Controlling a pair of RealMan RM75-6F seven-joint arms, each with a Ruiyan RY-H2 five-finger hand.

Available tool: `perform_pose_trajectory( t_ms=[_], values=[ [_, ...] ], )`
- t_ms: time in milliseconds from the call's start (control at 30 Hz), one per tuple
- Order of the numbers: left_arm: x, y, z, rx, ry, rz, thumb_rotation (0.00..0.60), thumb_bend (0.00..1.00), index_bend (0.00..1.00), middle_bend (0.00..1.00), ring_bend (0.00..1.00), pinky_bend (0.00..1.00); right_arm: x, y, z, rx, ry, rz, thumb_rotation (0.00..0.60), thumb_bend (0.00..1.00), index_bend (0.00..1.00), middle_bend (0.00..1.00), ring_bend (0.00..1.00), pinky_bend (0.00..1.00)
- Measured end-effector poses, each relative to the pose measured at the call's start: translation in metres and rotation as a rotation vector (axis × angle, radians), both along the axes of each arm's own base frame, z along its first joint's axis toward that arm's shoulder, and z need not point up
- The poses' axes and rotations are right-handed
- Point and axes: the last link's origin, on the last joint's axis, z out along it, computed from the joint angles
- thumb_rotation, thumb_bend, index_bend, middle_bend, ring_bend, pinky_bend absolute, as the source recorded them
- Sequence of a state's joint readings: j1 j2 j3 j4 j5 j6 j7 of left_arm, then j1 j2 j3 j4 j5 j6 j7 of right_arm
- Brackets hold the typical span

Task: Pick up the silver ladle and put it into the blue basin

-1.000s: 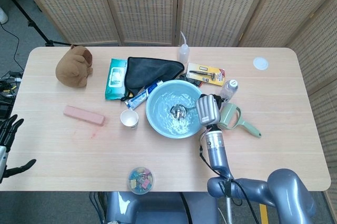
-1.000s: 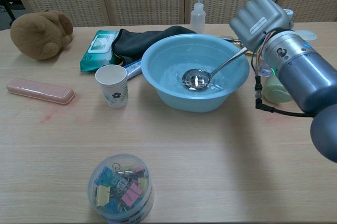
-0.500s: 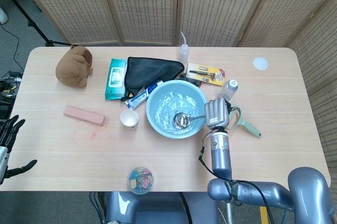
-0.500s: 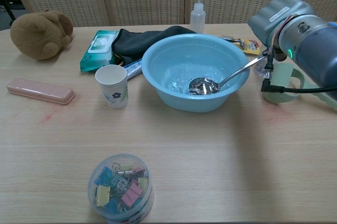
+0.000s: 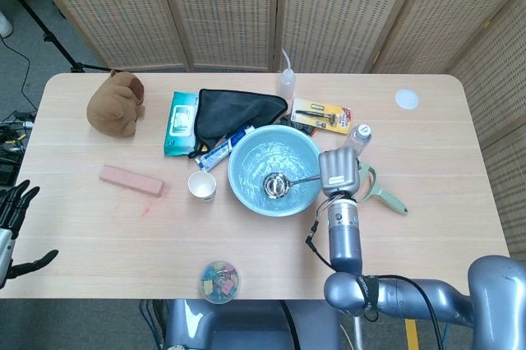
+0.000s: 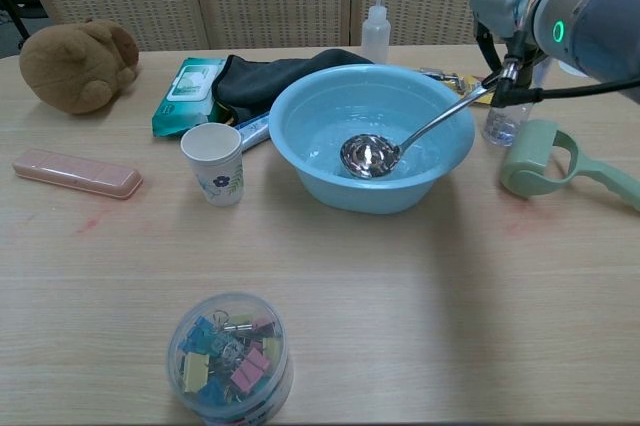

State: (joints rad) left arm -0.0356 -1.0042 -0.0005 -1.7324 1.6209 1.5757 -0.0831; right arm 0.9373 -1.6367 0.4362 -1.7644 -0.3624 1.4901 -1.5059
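Woven folding screens stand behind a pale wooden surface (image 5: 427, 227) crowded with small things. From the head view, the blue basin (image 5: 274, 170) sits near the middle, and the silver ladle (image 5: 279, 184) lies with its bowl inside it and its handle running out over the right rim to the right hand (image 5: 338, 172). That hand shows only its back, fingers turned down, so the grip itself is hidden; it appears to hold the handle end. The left hand (image 5: 12, 218) hangs off the surface's left edge, partly cut off, fingers spread and empty. To finish well, I judge the right hand should lower the handle until it rests on the rim before letting go, then draw back to the right and upward, well away from the green roller (image 5: 370, 186) and the small bottle (image 5: 358, 138) just beside it.

From the chest view, the ladle's (image 6: 371, 154) bowl looks to rest on the basin's (image 6: 330, 186) floor, though whether it touches or hangs just above cannot be told. The handle slants up to the right hand (image 6: 510, 6), whose fingers (image 6: 505, 71) close around its tip; a cable and the wrist housing cover part of that contact. The arm is cut off by the right edge. A paper cup (image 6: 213, 164) stands near the basin's left side, clear of the move. The left hand does not appear here.
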Motion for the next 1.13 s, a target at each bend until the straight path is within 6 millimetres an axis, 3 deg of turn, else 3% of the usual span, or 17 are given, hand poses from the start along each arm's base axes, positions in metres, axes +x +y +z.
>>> perform_pose_trajectory(
  t_ms=[500, 1133],
  values=[
    [-0.001, 0.001, 0.003, 0.002, -0.010, 0.002, 0.600, 0.00, 0.00, 0.00, 0.00, 0.00, 0.028, -0.005, 0.025, -0.040, -0.130, -0.033, 0.600, 1.00, 0.89, 0.91, 0.82, 1.00],
    [-0.002, 0.001, 0.003, 0.000, -0.012, 0.003, 0.600, 0.00, 0.00, 0.00, 0.00, 0.00, 0.037, -0.014, 0.047, -0.112, -0.137, -0.065, 0.600, 1.00, 0.89, 0.91, 0.82, 1.00]
  ],
)
